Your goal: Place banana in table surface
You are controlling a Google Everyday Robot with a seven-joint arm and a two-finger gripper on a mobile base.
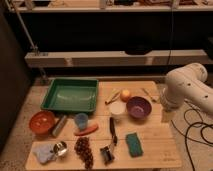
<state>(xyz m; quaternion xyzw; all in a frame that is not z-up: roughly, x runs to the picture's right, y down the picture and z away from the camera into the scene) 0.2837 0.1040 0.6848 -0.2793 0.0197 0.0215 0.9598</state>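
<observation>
- Claw (166, 103) at low end of white arm (186, 85), by right edge of table surface (150, 131). Spread or pressed together: cannot tell.
- Banana (112, 96) well to claw's left, lying flat on the planks, past purple bowl (138, 107) and round yellow-orange fruit (125, 94).
- Just beside that fruit; white cup (116, 108) just on banana's near side.
- Green tray (70, 95) further left again from claw; banana outside it.
- Judged: banana already down on the wood and apart from claw, so step done or close to it. Little left but to keep clear.
- If a fresh set-down is wanted: come in from above and pinch across the banana's middle. Keep off the fruit (likely to roll) and the cup (likely to tip).
- Best landing spot, as judged: bare planks left of claw and nearer the camera, between purple bowl and green sponge (133, 144).
- Lower until peel meets wood, lay on curved side, then let go. No dropping from height.
- Lift straight up afterwards, to avoid dragging it.
</observation>
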